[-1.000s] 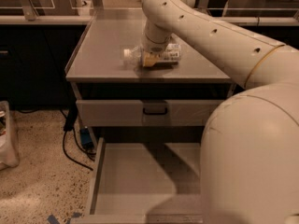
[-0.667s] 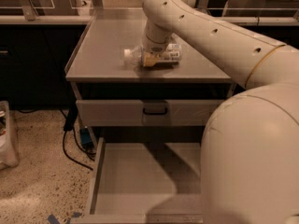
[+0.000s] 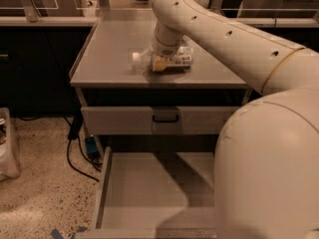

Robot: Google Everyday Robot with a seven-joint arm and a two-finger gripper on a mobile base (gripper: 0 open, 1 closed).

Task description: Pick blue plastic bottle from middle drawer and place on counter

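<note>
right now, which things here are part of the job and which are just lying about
Job: blue plastic bottle lying on the counter, pincer down on it, open middle drawer.
Lying about: shut drawer front, floor cables, pale bin.

The blue plastic bottle [image 3: 180,59], pale and translucent with a white cap and a light label, lies on its side on the grey bench [image 3: 114,49], cap pointing left, near the front edge. The end effector [image 3: 160,62] sits down over its middle. Below and nearer, the middle drawer [image 3: 144,193] stands pulled out, its flat grey floor showing.
</note>
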